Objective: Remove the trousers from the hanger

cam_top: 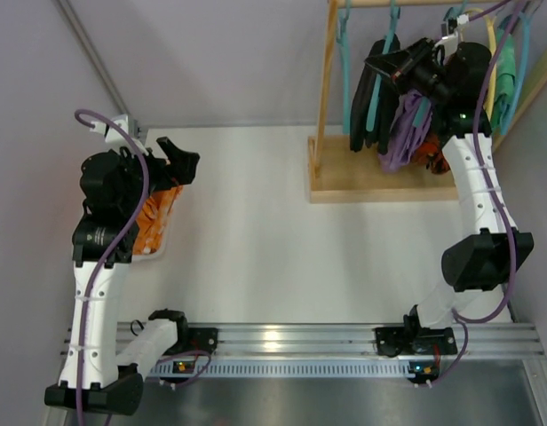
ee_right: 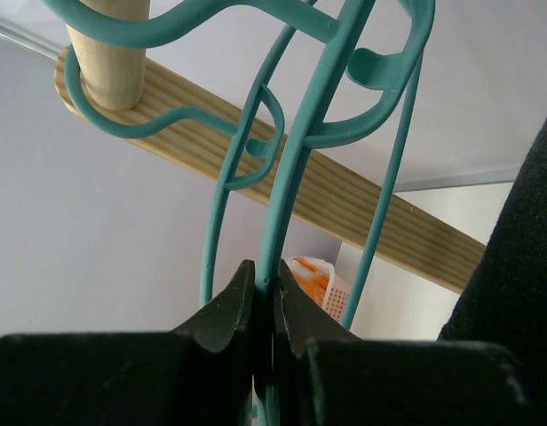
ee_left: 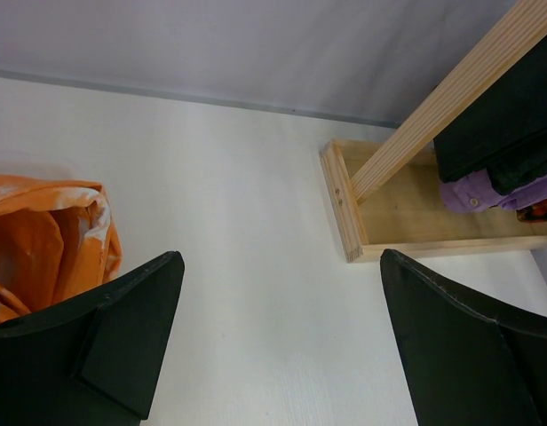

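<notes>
Dark trousers lengthwise vertical; right hand tight on teal hanger (left hand agape)

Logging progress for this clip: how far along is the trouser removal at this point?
Done: nothing certain. An orange garment lies by the open, empty left gripper, but its origin is unclear. In hand: the right gripper has its fingers shut on a teal hanger on the wooden rack. Left: the dark trousers hang there, not yet off.
</notes>
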